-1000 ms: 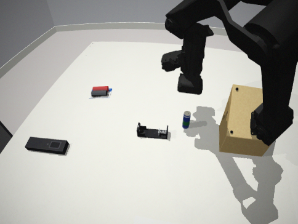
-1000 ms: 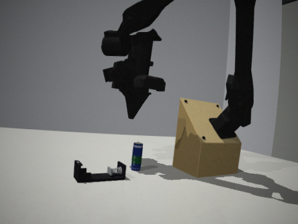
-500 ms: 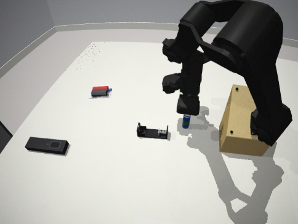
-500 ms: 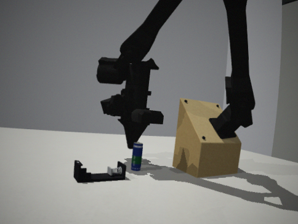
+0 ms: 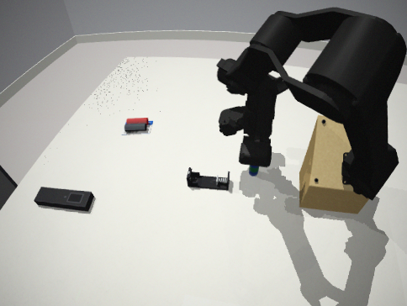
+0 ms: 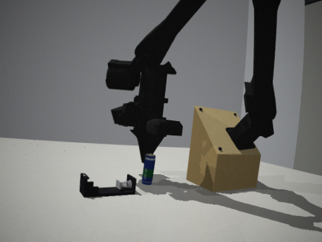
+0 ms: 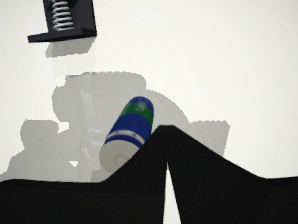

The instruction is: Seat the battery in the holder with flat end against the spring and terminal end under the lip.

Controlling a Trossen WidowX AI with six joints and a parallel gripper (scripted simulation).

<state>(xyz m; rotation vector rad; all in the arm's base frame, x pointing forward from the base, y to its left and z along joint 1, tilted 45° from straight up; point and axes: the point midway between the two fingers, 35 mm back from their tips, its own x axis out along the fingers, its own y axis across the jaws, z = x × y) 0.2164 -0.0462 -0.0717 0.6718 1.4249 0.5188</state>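
The battery [image 5: 253, 171] [image 6: 148, 169] [image 7: 131, 122], blue with a green band, stands on end just right of the holder in the top and exterior views, leaning slightly in the exterior view. Its pale upper end faces the wrist camera. The black holder [image 5: 206, 182] [image 6: 111, 191] [image 7: 84, 25] is empty, with its coil spring [image 5: 222, 180] [image 6: 126, 184] [image 7: 63, 16] at the end nearer the battery and its lip end at the left in the top and exterior views. My gripper [image 6: 144, 161] [image 7: 165, 132] is shut and empty, pointing down with its fingertips right beside the battery's upper end. Whether they touch is unclear; the top view hides the tips.
A tan wedge-shaped block [image 5: 325, 164] [image 6: 206, 146] stands right of the battery, near the arm's base. A black box-shaped device [image 5: 63, 199] lies at the left in the top view, and a red and grey item [image 5: 137, 124] lies farther back.
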